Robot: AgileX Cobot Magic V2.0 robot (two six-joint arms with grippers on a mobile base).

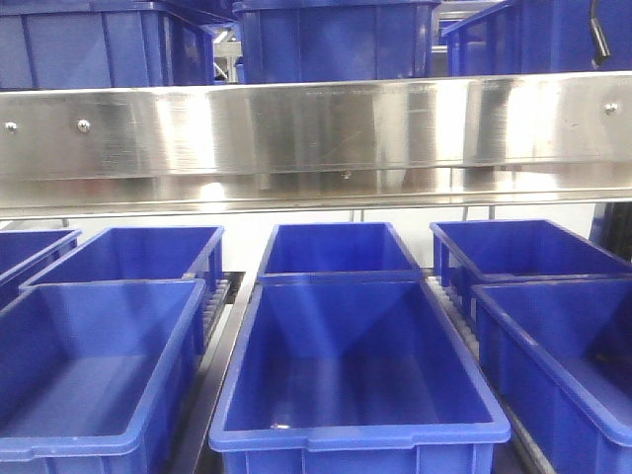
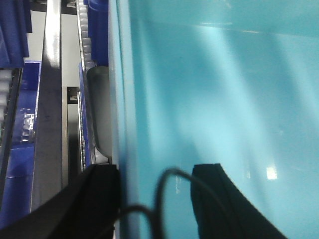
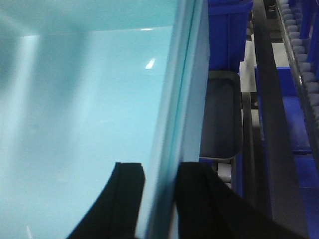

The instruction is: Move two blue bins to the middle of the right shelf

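STEP: lift blue bin (image 1: 360,434) | left gripper (image 2: 154,169): astride wall, gap inside | right gripper (image 3: 160,167): clamps wall | ADVICE: close left, raise both evenly

Steel beam (image 1: 316,133) low overhead, blue bins (image 1: 355,365) packed side by side, likely rollers (image 1: 215,301) in narrow gaps

left gripper (image 2: 154,172): two matte black fingers (image 2: 94,199), one on each side of the bin wall (image 2: 122,124).
outer finger, left gripper: broad, with a rounded shoulder and a blunt tip, outside the bin wall.
inner finger, left gripper: squared tip with a long curved edge, inside the bin wall.
cable (image 2: 160,185): thin and black, arching in a loop just inside the bin wall.
right gripper (image 3: 160,167): two black flat-topped fingers that widen below the tips; the one inside the bin wall has a narrow raised lip.
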